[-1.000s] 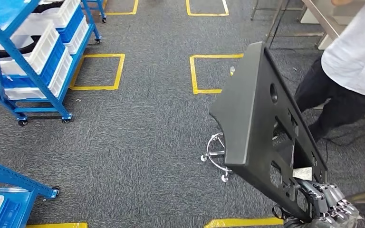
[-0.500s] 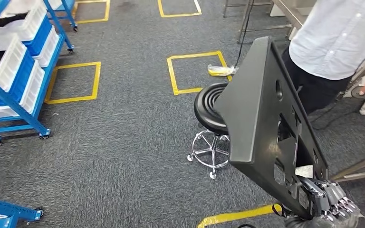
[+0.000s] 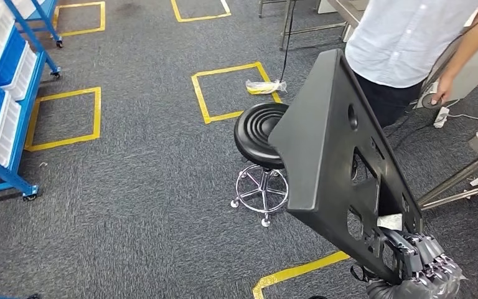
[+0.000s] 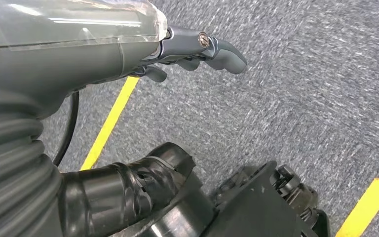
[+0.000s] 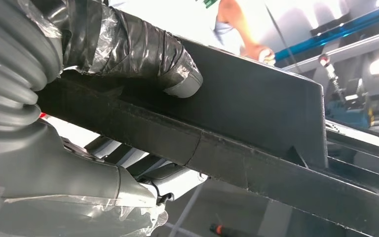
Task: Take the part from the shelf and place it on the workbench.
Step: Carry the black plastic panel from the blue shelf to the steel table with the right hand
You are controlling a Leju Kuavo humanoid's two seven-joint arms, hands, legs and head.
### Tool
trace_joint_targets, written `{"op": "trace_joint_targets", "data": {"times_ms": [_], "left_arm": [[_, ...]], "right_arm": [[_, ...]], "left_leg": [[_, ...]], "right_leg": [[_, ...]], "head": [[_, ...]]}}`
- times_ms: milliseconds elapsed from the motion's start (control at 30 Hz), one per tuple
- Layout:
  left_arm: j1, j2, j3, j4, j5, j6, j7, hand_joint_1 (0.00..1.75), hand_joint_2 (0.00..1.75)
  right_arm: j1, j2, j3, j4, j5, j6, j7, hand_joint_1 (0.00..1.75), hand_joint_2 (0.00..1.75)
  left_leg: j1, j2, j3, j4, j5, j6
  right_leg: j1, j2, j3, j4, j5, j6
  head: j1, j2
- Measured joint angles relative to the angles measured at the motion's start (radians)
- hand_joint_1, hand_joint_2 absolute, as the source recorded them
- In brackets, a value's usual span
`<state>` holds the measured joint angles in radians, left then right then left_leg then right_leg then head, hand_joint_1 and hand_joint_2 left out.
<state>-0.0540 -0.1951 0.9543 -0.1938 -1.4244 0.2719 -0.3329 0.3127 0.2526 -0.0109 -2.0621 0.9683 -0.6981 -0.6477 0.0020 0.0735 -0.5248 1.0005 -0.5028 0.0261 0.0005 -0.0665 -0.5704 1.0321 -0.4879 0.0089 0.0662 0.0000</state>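
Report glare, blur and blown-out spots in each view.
Head view: evenly lit and sharp, panel and stool crisp. Left wrist view: carpet streaked with motion blur, glare on the left hand cover. Right wrist view: background blown out white behind the right hand.

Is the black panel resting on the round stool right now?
No, the right hand holds the black panel up by its lower end, in front of the stool.

Even overhead light, sharp head view, uneven wrist views

The carpet (image 3: 131,187) was evenly lit, with soft shadow under the stool (image 3: 261,134). The right wrist view was blown out white behind the dark part (image 5: 256,113); glare streaked the left hand (image 4: 128,44), its fingertips slightly blurred.
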Motion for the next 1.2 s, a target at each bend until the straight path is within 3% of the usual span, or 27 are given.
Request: {"op": "trace_joint_targets", "data": {"times_ms": [33, 100, 167, 233, 300, 333, 367, 400, 433, 500, 567, 633, 667, 733, 800, 867, 900, 967, 1033, 1067, 1133, 1200], "left_arm": [[0.0, 0.0, 0.0, 0.0, 0.0, -0.001, 0.0, 0.0, 1.75], [-0.001, 0.001, 0.001, 0.0, 0.0, -0.002, 0.0, 0.0, 1.75], [-0.003, 0.001, 0.001, 0.0, 0.0, -0.003, 0.0, 0.0, 1.75], [-0.002, 0.002, 0.001, 0.0, 0.0, -0.003, 0.0, 0.0, 1.75], [0.0, 0.002, 0.002, 0.0, 0.0, -0.004, -0.002, 0.0, 1.75], [0.0, 0.002, 0.003, 0.0, 0.0, -0.004, -0.003, 0.0, 1.75], [-0.001, 0.002, 0.003, 0.0, 0.0, -0.004, -0.004, 0.0, 1.75], [-0.002, 0.003, 0.004, 0.0, 0.0, -0.004, -0.004, 0.0, 1.75], [-0.003, 0.003, 0.004, 0.0, 0.0, -0.003, -0.003, 0.0, 1.75], [0.0, 0.004, 0.005, 0.0, 0.0, -0.003, -0.001, 0.0, 1.75], [0.003, 0.005, 0.006, 0.0, 0.0, -0.002, 0.001, 0.0, 1.75], [0.003, 0.007, 0.006, 0.0, 0.0, 0.0, 0.002, 0.0, 1.75], [0.002, 0.007, 0.006, 0.0, 0.0, 0.001, 0.002, 0.0, 1.75], [0.001, 0.008, 0.007, 0.0, 0.0, 0.0, 0.0, 0.0, 1.75], [0.004, 0.008, 0.007, 0.0, 0.0, 0.0, -0.001, 0.0, 1.75], [0.007, 0.008, 0.007, 0.0, 0.0, -0.001, -0.001, 0.0, 1.75], [0.007, 0.008, 0.007, 0.0, 0.0, -0.001, -0.001, 0.0, 1.75], [0.005, 0.008, 0.007, 0.0, 0.0, -0.002, -0.001, 0.0, 1.75], [0.003, 0.008, 0.007, 0.0, 0.0, -0.003, -0.001, 0.0, 1.75], [0.003, 0.008, 0.007, 0.0, 0.0, -0.003, -0.001, 0.0, 1.75], [0.0, 0.008, 0.007, 0.0, 0.0, -0.003, -0.001, 0.0, 1.75], [-0.002, 0.008, 0.007, 0.0, 0.0, -0.003, -0.004, 0.0, 1.75]], "right_arm": [[-0.001, 0.001, 0.001, 0.0, 0.0, 0.0, 0.0, 1.75, 1.75], [0.0, 0.001, 0.001, 0.0, 0.0, 0.0, 0.0, 1.75, 1.75], [0.001, 0.003, 0.001, -0.002, 0.0, 0.0, 0.0, 1.75, 1.75], [-0.001, 0.005, 0.001, -0.002, -0.001, 0.0, 0.0, 1.75, 1.75], [-0.001, 0.007, 0.0, -0.002, -0.002, 0.0, 0.0, 1.75, 1.75], [-0.001, 0.007, -0.001, -0.002, -0.003, 0.0, 0.0, 1.75, 1.75], [-0.001, 0.007, -0.002, -0.002, -0.003, 0.0, 0.0, 1.75, 1.75], [0.0, 0.007, -0.003, -0.002, -0.004, 0.0, 0.0, 1.75, 1.75], [0.0, 0.007, -0.004, -0.002, -0.004, 0.0, 0.0, 1.75, 1.75], [0.0, 0.007, -0.006, -0.003, -0.006, 0.0, 0.0, 1.75, 1.75], [0.001, 0.007, -0.008, -0.004, -0.006, 0.0, 0.0, 1.75, 1.75], [0.004, 0.007, -0.01, -0.005, -0.007, 0.0, 0.0, 1.75, 1.75], [0.005, 0.007, -0.01, -0.007, -0.007, -0.001, 0.0, 1.75, 1.75], [0.004, 0.007, -0.011, -0.011, -0.007, -0.001, 0.0, 1.75, 1.75], [0.003, 0.007, -0.012, -0.013, -0.007, -0.001, 0.0, 1.75, 1.75], [0.004, 0.007, -0.015, -0.013, -0.007, -0.001, 0.0, 1.75, 1.75], [0.005, 0.007, -0.017, -0.013, -0.007, -0.001, 0.0, 1.75, 1.75], [0.005, 0.007, -0.018, -0.017, -0.008, -0.001, 0.0, 1.75, 1.75], [0.003, 0.007, -0.019, -0.025, -0.01, -0.001, 0.0, 1.75, 1.75], [0.003, 0.007, -0.019, -0.029, -0.011, -0.001, 0.0, 1.75, 1.75], [0.004, 0.007, -0.023, -0.04, -0.013, -0.001, 0.0, 1.75, 1.75], [0.005, 0.007, -0.027, -0.05, -0.015, -0.001, 0.0, 1.75, 1.75]], "left_leg": [[-0.002, 0.008, 0.002, 0.0, -0.002, -0.005], [-0.002, 0.023, 0.007, -0.001, -0.005, -0.012], [0.0, 0.01, 0.005, 0.013, -0.019, -0.021], [0.004, -0.035, -0.029, 0.091, -0.068, -0.029], [0.005, -0.061, -0.093, 0.225, -0.13, -0.033], [0.005, -0.063, -0.118, 0.275, -0.143, -0.035], [0.006, -0.064, -0.127, 0.29, -0.135, -0.035], [0.007, -0.065, -0.118, 0.265, -0.107, -0.035], [0.009, -0.07, -0.093, 0.207, -0.066, -0.035], [0.015, -0.109, -0.039, 0.08, -0.011, -0.034], [0.016, -0.141, -0.02, 0.029, -0.003, -0.028], [0.014, -0.132, -0.021, 0.024, 0.0, -0.018], [0.014, -0.123, -0.019, 0.019, 0.003, -0.011], [0.016, -0.102, -0.016, 0.009, 0.008, 0.002], [0.013, -0.077, -0.016, 0.008, 0.007, 0.009], [0.011, -0.052, -0.015, 0.008, 0.004, 0.011], [0.011, -0.041, -0.014, 0.008, 0.002, 0.011], [0.01, -0.023, -0.007, 0.008, -0.002, 0.008], [0.006, -0.01, -0.002, 0.01, -0.007, 0.0], [0.004, -0.004, 0.0, 0.01, -0.009, -0.004], [0.002, 0.01, 0.006, 0.007, -0.012, -0.014], [0.004, -0.004, 0.005, 0.022, -0.028, -0.024]], "right_leg": [[0.005, -0.006, 0.004, -0.012, -0.002, -0.004], [0.006, 0.013, 0.001, -0.014, 0.0, -0.01], [-0.001, 0.028, 0.004, -0.021, 0.005, -0.02], [-0.007, 0.045, 0.008, -0.027, 0.009, -0.029], [-0.006, 0.065, 0.008, -0.026, 0.008, -0.034], [-0.006, 0.076, 0.008, -0.025, 0.008, -0.035], [-0.006, 0.089, 0.009, -0.023, 0.007, -0.035], [-0.006, 0.101, 0.011, -0.021, 0.006, -0.034], [-0.007, 0.114, 0.012, -0.018, 0.004, -0.032], [-0.008, 0.138, 0.007, -0.007, -0.002, -0.024], [-0.01, 0.156, -0.005, 0.001, -0.002, -0.011], [-0.013, 0.168, -0.012, 0.001, 0.002, 0.001], [-0.013, 0.161, -0.014, 0.005, -0.001, 0.005], [-0.012, 0.118, -0.041, 0.064, -0.039, 0.014], [-0.012, 0.082, -0.104, 0.194, -0.102, 0.021], [-0.014, 0.076, -0.148, 0.28, -0.122, 0.024], [-0.015, 0.074, -0.142, 0.267, -0.103, 0.024], [-0.012, 0.052, -0.076, 0.139, -0.036, 0.018], [-0.002, 0.021, -0.017, 0.022, 0.001, 0.006], [0.002, 0.012, -0.006, -0.003, 0.004, 0.001], [0.005, 0.027, -0.008, -0.007, 0.004, -0.008], [-0.002, 0.043, -0.003, -0.017, 0.009, -0.019]], "head": [[0.0, 0.0], [-0.001, 0.0], [0.0, 0.0], [-0.001, 0.0], [-0.002, 0.0], [-0.001, 0.0], [-0.001, 0.0], [-0.001, 0.0], [-0.001, 0.0], [-0.001, 0.0], [-0.001, 0.0], [-0.001, 0.0], [-0.001, 0.0], [0.0, 0.0], [0.0, 0.0], [0.0, 0.0], [0.0, 0.0], [0.0, 0.0], [0.0, 0.0], [0.0, 0.0], [0.0, 0.0], [-0.001, 0.0]]}}
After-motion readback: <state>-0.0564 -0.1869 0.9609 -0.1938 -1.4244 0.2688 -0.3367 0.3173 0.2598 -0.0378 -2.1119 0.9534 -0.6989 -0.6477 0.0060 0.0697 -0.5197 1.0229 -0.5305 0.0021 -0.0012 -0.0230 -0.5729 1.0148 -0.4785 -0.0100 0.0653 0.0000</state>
